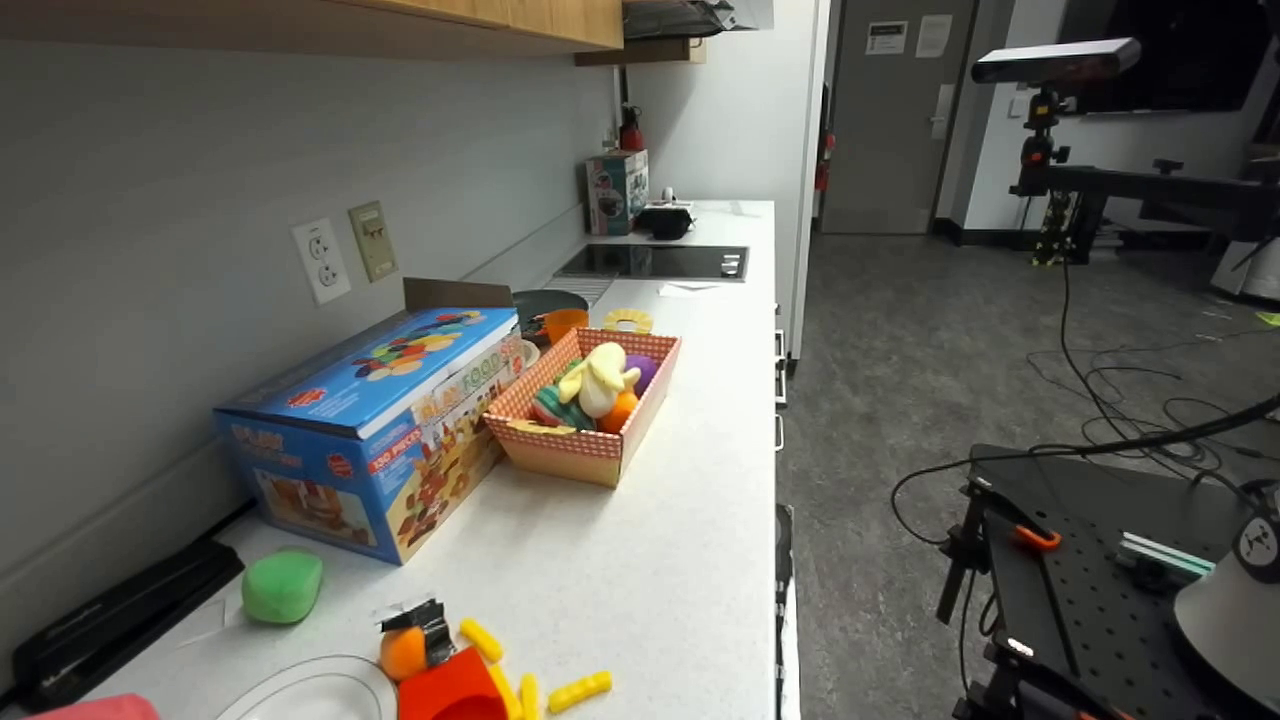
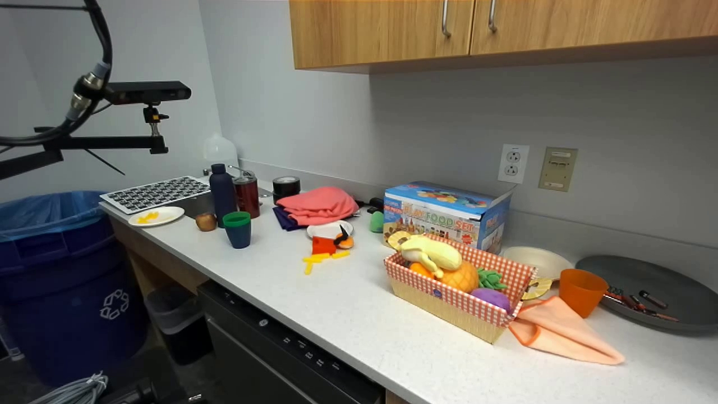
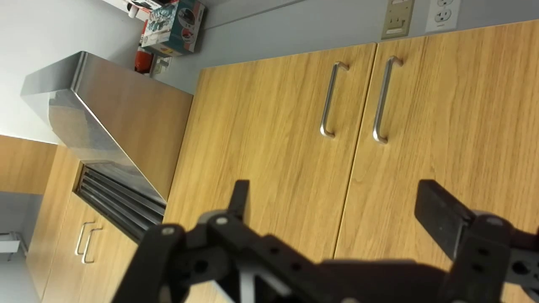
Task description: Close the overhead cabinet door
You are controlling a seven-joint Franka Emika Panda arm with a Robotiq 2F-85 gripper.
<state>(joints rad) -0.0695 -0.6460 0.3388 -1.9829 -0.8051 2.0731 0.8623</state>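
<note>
In an exterior view, the cabinet (image 1: 560, 20) is being seen from below; lower than the cabinet, a box (image 1: 375, 425) and a basket (image 1: 555, 457) are being carried by a counter (image 1: 690, 440). In an exterior view, two doors (image 2: 381, 32) are being shown closed and flush on the cabinet's front, their handles (image 2: 445, 19) being placed near the cabinet's lower edge. In the wrist view, the gripper (image 3: 334, 189) is being held before the cabinet, its fingers (image 3: 440, 212) being held wide apart; beside the cabinet, a hood (image 3: 88, 122) is being shown.
</note>
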